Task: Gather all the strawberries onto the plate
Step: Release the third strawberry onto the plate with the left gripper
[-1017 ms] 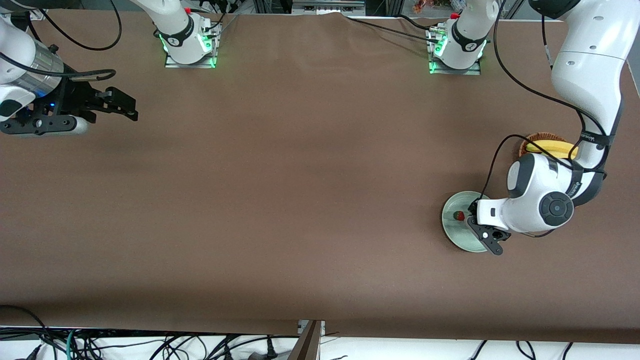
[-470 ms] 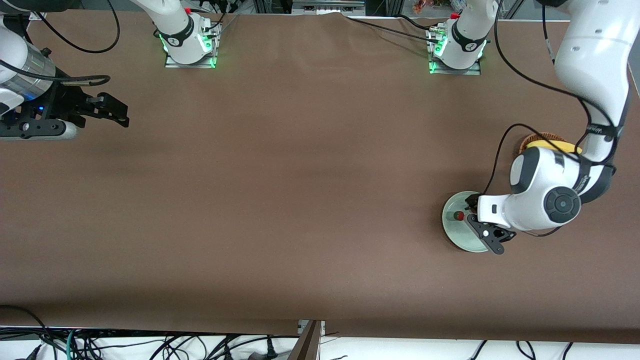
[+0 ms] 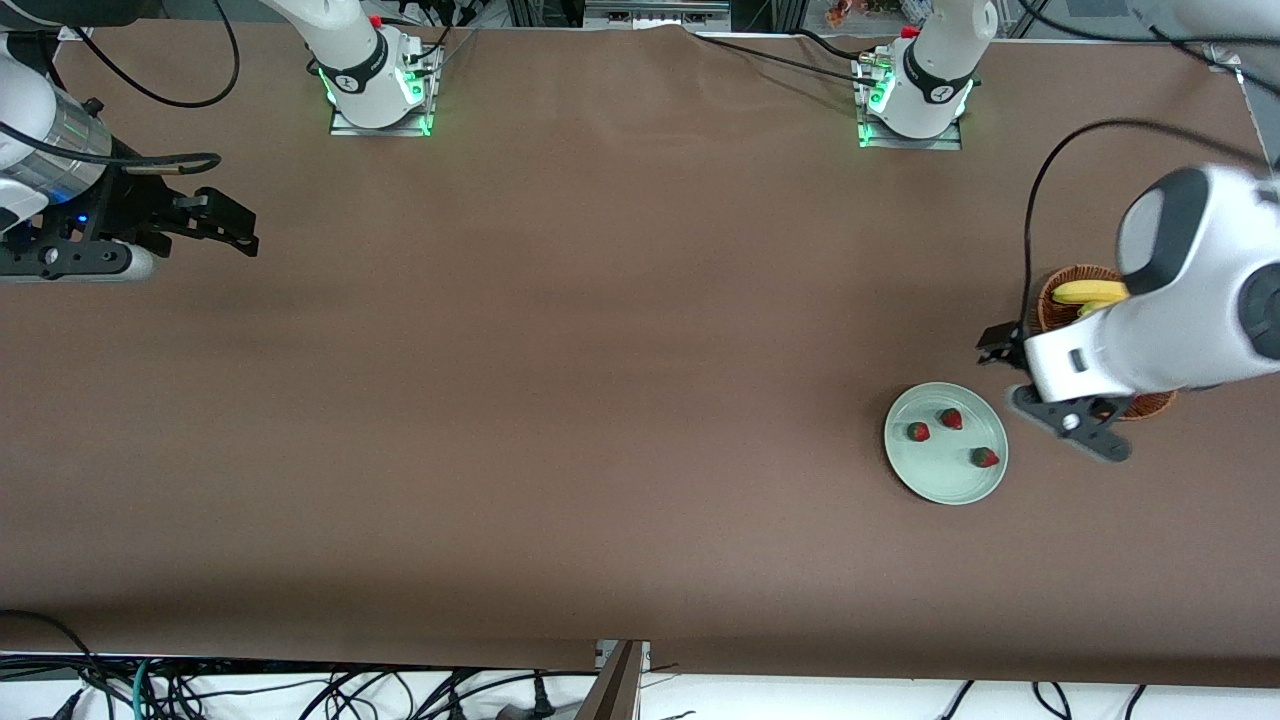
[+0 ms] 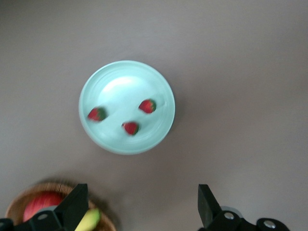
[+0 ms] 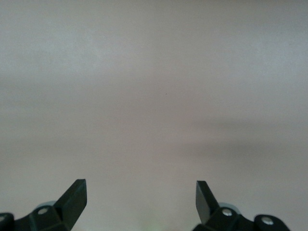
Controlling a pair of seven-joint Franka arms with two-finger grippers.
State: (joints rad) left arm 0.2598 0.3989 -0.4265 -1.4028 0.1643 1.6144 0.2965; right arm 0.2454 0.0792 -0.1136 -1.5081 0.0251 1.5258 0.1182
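Observation:
The pale mint-green plate (image 3: 940, 478) lies near the left arm's end of the table. Three strawberries (image 3: 917, 431), (image 3: 951, 418), (image 3: 985, 457) lie on it, apart from each other. My left gripper (image 3: 1006, 372) is open and empty, up in the air over the table between the plate and the basket. The left wrist view shows the plate (image 4: 120, 77) with the three strawberries (image 4: 96, 114), (image 4: 130, 128), (image 4: 147, 106) below the left gripper (image 4: 139, 207). My right gripper (image 3: 240, 225) is open and empty and waits over the right arm's end of the table; its wrist view (image 5: 140, 197) shows only bare table.
A brown wicker basket (image 3: 1050, 290) with a banana (image 3: 1088, 291) stands beside the plate, farther from the front camera, partly hidden by the left arm. The left wrist view shows the basket (image 4: 19, 204) with a red apple (image 4: 41, 204) and the banana (image 4: 89, 219).
My left gripper has lifted off the plate and moved toward the basket, uncovering two more strawberries on the plate. The right gripper shifted slightly toward its end, then stayed.

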